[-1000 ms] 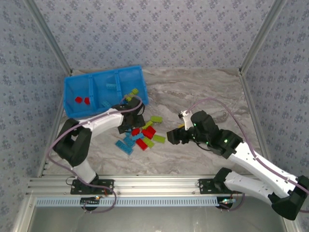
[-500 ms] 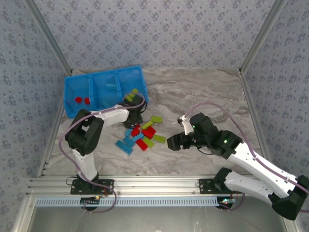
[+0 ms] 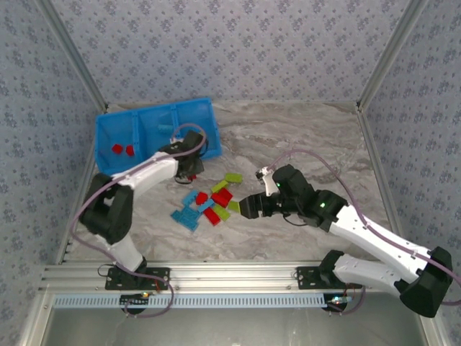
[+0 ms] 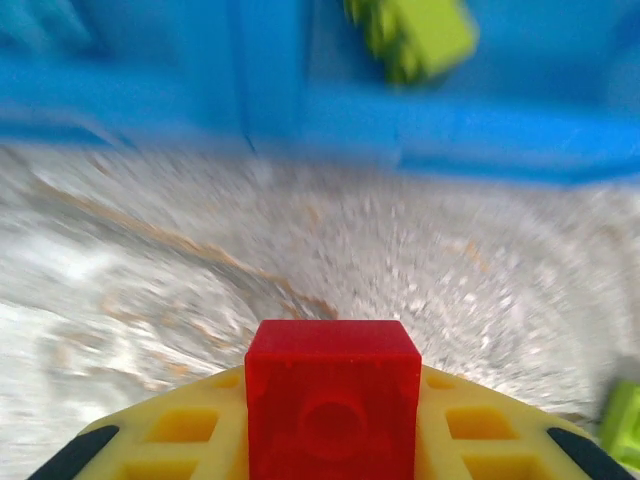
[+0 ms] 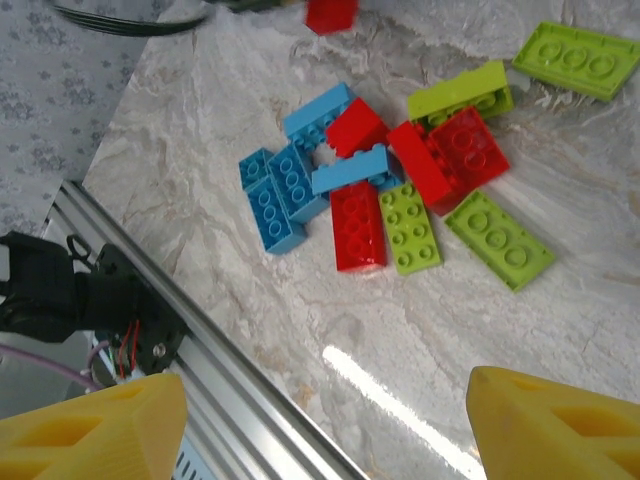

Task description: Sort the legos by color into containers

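**Desk:** Fingers of the left gripper, what do they hold?

**Photographer:** Clamped on 1 red lego. Within the last second that arm swung from the pile to just short of the blue tray at the worktop's far-left corner.

**Desk:** And the right gripper?

**Photographer:** Spread wide, holding nothing, it hovers just right of the pile mid-worktop. So 1 red looks bound for the leftmost compartment, where 2 reds lie, and about 12 legos await sorting
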